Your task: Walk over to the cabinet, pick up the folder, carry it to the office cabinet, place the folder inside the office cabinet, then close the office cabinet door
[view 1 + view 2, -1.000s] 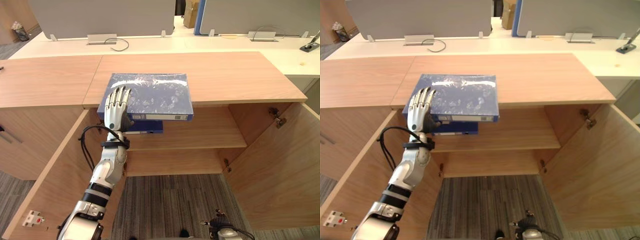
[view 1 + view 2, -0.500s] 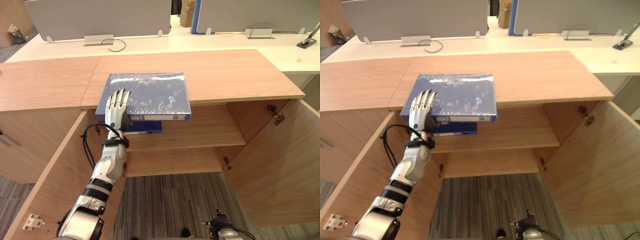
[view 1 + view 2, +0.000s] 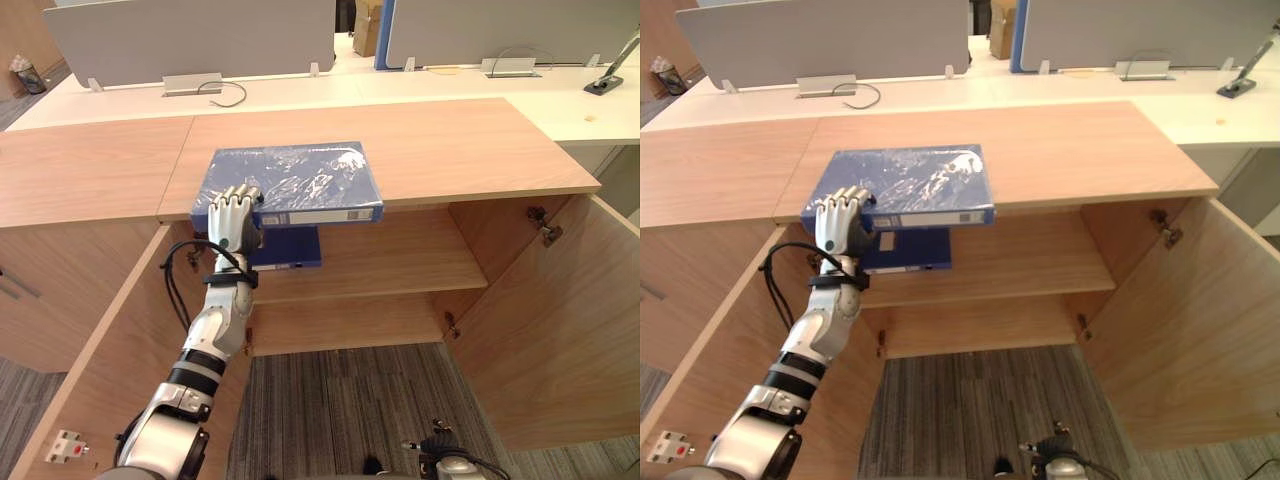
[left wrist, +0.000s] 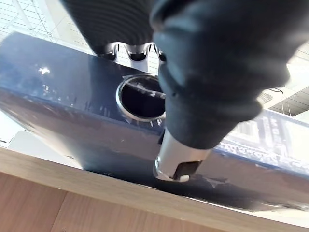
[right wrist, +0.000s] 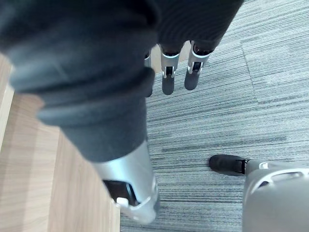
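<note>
A blue folder in clear wrap lies flat on the wooden cabinet top, its spine hanging over the front edge. My left hand is at the folder's near left corner, fingers curled over the cover and the spine. In the left wrist view the thumb reaches past the spine's round finger hole, its tip under the folder's overhanging underside. My right hand hangs low over the grey carpet with straight fingers, holding nothing.
Below the top, both cabinet doors stand open, the left door and the right door. A second blue folder lies on the inner shelf. White desks with grey dividers stand behind.
My left hand's fingers, flat on the folder's cover a second ago, have curled down over its near edge. The camera has shifted slightly.
</note>
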{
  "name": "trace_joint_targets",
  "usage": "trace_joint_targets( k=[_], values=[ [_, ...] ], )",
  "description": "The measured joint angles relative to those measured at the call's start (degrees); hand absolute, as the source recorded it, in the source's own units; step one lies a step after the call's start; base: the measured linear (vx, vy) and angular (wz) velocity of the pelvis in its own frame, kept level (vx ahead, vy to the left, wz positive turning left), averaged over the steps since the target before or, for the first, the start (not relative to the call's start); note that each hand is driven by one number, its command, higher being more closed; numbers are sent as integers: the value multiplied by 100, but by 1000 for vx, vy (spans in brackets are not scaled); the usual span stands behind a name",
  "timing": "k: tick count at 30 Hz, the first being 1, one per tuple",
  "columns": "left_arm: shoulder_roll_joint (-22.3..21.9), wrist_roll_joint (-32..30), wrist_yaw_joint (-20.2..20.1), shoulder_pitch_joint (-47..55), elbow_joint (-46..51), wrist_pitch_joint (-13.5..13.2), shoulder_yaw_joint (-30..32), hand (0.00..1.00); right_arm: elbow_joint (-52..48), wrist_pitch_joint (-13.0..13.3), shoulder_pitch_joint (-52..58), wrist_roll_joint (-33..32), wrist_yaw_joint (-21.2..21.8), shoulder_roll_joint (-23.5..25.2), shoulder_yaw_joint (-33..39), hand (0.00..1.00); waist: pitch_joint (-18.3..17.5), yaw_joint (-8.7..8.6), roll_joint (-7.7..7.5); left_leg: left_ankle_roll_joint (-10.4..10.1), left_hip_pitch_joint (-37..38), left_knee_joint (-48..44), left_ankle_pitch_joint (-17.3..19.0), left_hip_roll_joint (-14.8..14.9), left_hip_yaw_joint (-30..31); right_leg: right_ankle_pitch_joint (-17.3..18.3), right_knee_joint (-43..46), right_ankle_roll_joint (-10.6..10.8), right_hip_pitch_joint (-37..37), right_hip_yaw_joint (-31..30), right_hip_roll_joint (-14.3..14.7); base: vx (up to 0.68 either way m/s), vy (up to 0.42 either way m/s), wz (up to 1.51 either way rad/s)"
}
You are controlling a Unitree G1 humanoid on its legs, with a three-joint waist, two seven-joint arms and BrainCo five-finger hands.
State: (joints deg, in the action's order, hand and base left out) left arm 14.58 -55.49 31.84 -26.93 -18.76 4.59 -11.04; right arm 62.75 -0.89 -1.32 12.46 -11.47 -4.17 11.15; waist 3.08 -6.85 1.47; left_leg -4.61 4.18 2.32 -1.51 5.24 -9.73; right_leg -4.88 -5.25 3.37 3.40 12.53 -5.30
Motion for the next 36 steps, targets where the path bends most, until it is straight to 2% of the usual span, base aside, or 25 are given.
trace_joint_targets(
  k=[6,9,10,12,13,14,15,16,17,19,21,25,28,36],
  values=[
    [-1,-6,22,6,74,-4,-83,100,7,0,11,2,0,0,1,0,-1,6,1,1,0,0,0,0,1,-2,0,0,1,0,-2,0,0,0],
    [-86,202,-109,298,800,-13,-198,100,6,0,80,-10,-2,0,8,0,-1,23,2,4,-1,5,2,-5,3,-2,0,0,-2,1,-7,0,0,0],
    [-119,505,-206,542,1297,-101,-257,100,6,-2,118,-79,-9,0,32,0,0,34,3,8,-3,10,5,-10,2,-2,0,0,-6,1,-12,0,0,0],
    [-245,1230,-359,962,1989,-459,-339,100,4,-12,146,-287,-53,5,117,0,0,56,4,16,-5,17,10,-18,0,-2,0,1,-11,1,-20,0,0,0],
    [-332,1935,-501,1240,2372,-816,-336,100,-3,-16,161,-458,-80,8,122,0,-3,68,8,21,-4,17,14,-22,-6,-2,0,1,-11,0,-24,0,0,0],
    [-369,3070,-717,1497,2640,-1207,-328,100,-15,-15,169,-710,-93,12,121,0,-9,68,18,22,-4,17,15,-21,-14,-2,0,1,-12,-2,-24,0,0,0],
    [-392,3543,-782,1619,2736,-1350,-321,100,-34,-15,179,-798,-99,12,118,0,-16,73,27,22,-3,17,15,-21,-18,-2,0,1,-12,-3,-25,0,0,-3],
    [-487,4370,-928,1859,2882,-1545,-260,100,-181,-16,240,-988,-106,14,98,0,-33,97,51,22,-1,15,14,-19,-28,-2,3,1,-12,-14,-26,0,0,-8],
    [-597,5279,-1164,2118,2950,-1680,-170,100,-521,-7,366,-1248,-108,17,24,0,-58,156,83,24,-8,8,21,-14,-63,-4,3,5,-35,-81,-25,0,0,-12],
    [-738,6259,-1388,2481,3022,-1775,9,100,-1131,6,527,-1468,-109,15,-140,0,-80,198,116,22,-10,0,36,-6,-129,-11,3,6,-57,-167,-16,-2,7,-18],
    [-851,7495,-1709,2925,3065,-1797,281,100,-2250,112,800,-1850,-96,20,-367,0,-86,254,112,47,-31,-67,115,19,-180,-17,4,-1,-90,-216,2,-25,12,-13],
    [-1028,8853,-2245,3368,3412,-1798,708,100,-3890,250,1046,-2197,165,22,-345,0,-102,323,106,9,-144,-95,67,21,-184,-24,34,-10,-158,-224,12,10,2,0],
    [-1132,9512,-2632,3530,3685,-1805,957,100,-4755,447,1057,-2554,485,33,-264,0,-102,357,101,15,-144,-114,71,18,-181,-24,36,-10,-152,-226,11,39,10,0],
    [-1327,9597,-2916,3506,3944,-1913,1202,100,-7005,742,617,-3398,1247,7,-500,0,-84,437,60,51,-111,-176,98,18,-177,-28,14,-18,-128,-244,11,-25,10,-1]
  ],
)
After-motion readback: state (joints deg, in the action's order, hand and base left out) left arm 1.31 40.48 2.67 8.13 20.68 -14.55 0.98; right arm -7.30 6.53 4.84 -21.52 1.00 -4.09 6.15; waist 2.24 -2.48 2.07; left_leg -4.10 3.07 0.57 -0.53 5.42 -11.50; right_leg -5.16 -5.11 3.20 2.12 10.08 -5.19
